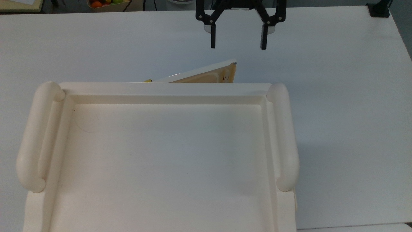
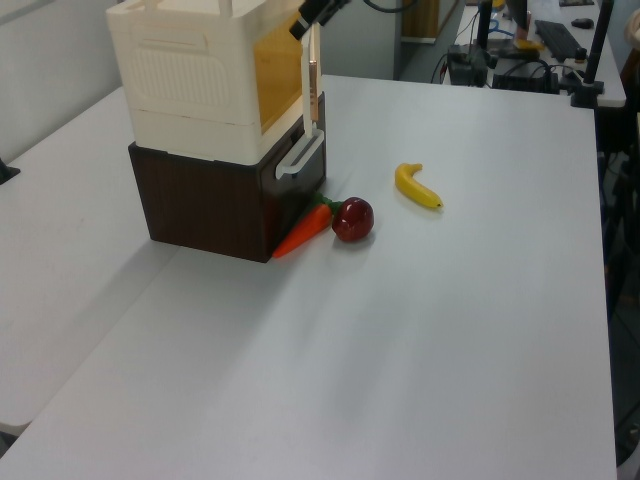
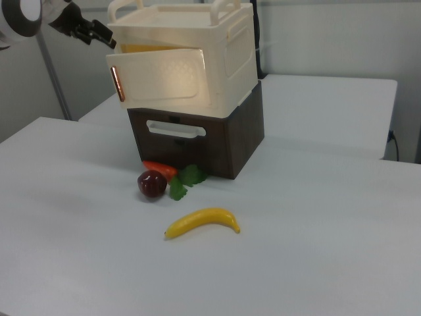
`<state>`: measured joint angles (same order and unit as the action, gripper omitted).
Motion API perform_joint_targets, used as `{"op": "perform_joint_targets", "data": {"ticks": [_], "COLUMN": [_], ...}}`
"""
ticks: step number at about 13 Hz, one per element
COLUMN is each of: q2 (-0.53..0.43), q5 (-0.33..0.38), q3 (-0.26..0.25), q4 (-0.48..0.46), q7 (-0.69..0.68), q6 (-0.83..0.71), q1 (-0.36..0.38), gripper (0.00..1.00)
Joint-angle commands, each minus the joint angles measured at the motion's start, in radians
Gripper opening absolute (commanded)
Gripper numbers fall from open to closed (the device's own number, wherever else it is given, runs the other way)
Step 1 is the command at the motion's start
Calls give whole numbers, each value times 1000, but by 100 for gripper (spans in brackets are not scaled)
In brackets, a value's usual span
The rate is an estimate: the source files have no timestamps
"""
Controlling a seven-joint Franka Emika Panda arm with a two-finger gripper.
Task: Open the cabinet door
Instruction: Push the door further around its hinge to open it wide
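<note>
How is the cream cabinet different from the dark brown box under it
The cabinet is cream-white plastic; the brown box beneath is dark wood-look. The cabinet's door stands swung partly open, showing a yellowish inside, while the box's front looks shut, with a white handle. The cabinet sits on top; the box rests on the table. Both have a similar footprint and face the same way.

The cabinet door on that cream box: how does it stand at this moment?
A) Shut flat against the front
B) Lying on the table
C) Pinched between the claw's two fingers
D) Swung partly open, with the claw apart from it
D: the cabinet door angles out from the cabinet, showing its yellowish inner face in the top view, while the open gripper hangs clear of the door's free edge.
</note>
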<state>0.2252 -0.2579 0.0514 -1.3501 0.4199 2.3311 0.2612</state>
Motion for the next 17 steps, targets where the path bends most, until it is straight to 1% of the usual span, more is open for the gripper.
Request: {"op": "perform_joint_targets", "data": {"ticks": [1, 3, 5, 7, 8, 11, 12, 14, 15, 16, 17], "q2": [37, 71, 66, 42, 28, -10, -18, -29, -30, -32, -43], "q5": [3, 0, -3, 0, 12, 17, 31, 51, 52, 60, 72], "q3": [-2, -2, -2, -1, -1, 1, 1, 1, -1, -4, -10], "q4": [-4, -6, -9, -20, -18, -15, -14, -17, -21, -26, -58], "q7": [-18, -18, -29, -48, -91, -157, -191, -204, -204, -213, -236], "q6": [94, 175, 159, 40, -42, -261, -330, -395, -438, -502, -562], "q1": [6, 4, 4, 0, -2, 1, 4, 4, -3, -8, -23], "gripper": [91, 91, 91, 91, 91, 91, 91, 91, 97, 100, 100]}}
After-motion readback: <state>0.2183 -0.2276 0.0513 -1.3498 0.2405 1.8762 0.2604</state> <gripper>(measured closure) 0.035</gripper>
